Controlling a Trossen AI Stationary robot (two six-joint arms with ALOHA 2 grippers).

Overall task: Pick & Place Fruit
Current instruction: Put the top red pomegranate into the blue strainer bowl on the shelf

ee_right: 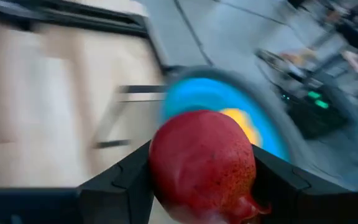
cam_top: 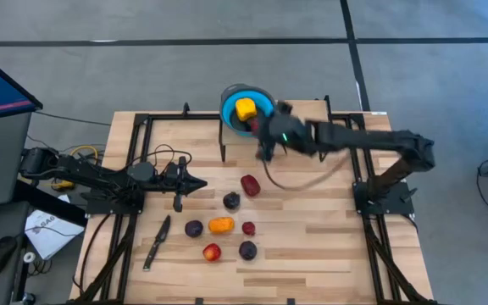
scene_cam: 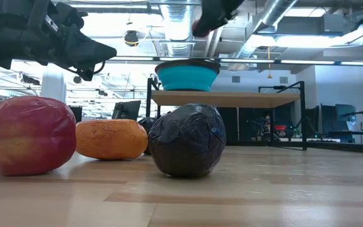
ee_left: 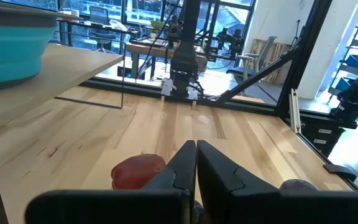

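Note:
A blue bowl [cam_top: 230, 100] with a yellow fruit [cam_top: 244, 108] in it stands on a raised shelf at the table's far edge. My right gripper [cam_top: 259, 129] hovers just beside the bowl's near rim, shut on a red fruit [ee_right: 202, 163]. Several fruits lie on the table: a red one [cam_top: 250, 185], dark purple ones [cam_top: 231, 201] [cam_top: 193, 228] [cam_top: 247, 250], an orange one [cam_top: 221, 224], a small red one [cam_top: 248, 228] and a red-and-yellow one [cam_top: 212, 252]. My left gripper [cam_top: 200, 185] waits shut, left of them. My right gripper pinches the red fruit's rounded body [ee_right: 166, 155] between its two fingers, one on each side. The fruit is lifted clear of the table, in front of the blue bowl [ee_right: 185, 99] with the yellow fruit [ee_right: 241, 121] beyond it.
A dark knife [cam_top: 156, 243] lies near the table's left near side. The shelf's black wire legs [cam_top: 223, 135] stand below the bowl. Black frame rails [cam_top: 134, 161] run along the table's left and right sides. Bare wood lies right of the fruit.

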